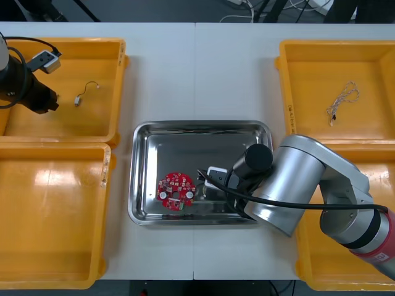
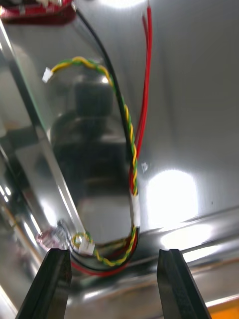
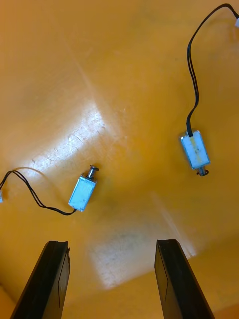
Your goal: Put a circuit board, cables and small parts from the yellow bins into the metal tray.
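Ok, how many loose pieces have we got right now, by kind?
Circuit board: 1, in the tray.
Cables: 2, a red and yellow cable in the tray at the open right gripper, and a twisted cable in the far right bin.
Small metal parts: 2, in the far left bin below the open left gripper.
Total: 5.

Light table [image 1: 203, 68], metal tray [image 1: 185, 145] at its middle, yellow bins [image 1: 62, 123] in pairs either side
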Available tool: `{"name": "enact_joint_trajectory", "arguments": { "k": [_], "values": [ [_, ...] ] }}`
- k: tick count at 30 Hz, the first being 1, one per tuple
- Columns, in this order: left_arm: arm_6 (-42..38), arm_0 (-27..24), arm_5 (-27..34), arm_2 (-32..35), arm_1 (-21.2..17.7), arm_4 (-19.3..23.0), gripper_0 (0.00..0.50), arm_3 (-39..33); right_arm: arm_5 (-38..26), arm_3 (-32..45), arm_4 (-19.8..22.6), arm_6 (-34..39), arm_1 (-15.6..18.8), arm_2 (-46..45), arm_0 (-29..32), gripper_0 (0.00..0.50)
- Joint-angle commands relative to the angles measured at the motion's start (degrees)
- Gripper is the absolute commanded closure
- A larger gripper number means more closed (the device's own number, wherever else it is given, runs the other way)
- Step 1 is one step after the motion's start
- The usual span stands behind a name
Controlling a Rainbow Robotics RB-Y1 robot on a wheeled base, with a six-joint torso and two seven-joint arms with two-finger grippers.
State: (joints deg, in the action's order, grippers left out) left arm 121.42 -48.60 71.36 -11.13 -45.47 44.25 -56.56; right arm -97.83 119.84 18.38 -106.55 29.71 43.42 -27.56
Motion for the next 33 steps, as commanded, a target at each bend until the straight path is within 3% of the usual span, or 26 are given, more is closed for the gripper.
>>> {"name": "enact_joint_trajectory", "arguments": {
  "k": [1, 10, 19, 24, 33],
  "values": [
    [-0.21, -3.17, -2.19, -0.56, 0.56, 0.05, 0.000, 0.04, -4.03, 5.32, -0.36, -2.61, 0.00, -3.26, 0.49, 0.000],
    [0.40, -3.17, -7.99, -1.70, 1.70, 0.22, 0.000, 2.85, -12.17, 10.06, 7.11, -2.09, -0.44, -11.43, 0.40, 0.000],
    [1.10, -3.17, -11.94, -2.67, 2.67, 0.40, 0.000, 5.32, -12.17, 14.46, 13.00, -0.86, 0.18, -20.92, 0.13, 0.000],
    [1.10, -3.17, -13.09, -3.46, 2.67, 0.40, 0.000, 5.58, -12.17, 14.64, 19.15, -0.42, 3.08, -28.57, -0.31, 0.000],
    [1.72, -3.17, -15.81, -3.64, 3.46, 0.66, 0.000, 7.95, -12.17, 12.97, 26.27, 0.29, 8.61, -40.35, -1.98, 0.000]
  ]
}}
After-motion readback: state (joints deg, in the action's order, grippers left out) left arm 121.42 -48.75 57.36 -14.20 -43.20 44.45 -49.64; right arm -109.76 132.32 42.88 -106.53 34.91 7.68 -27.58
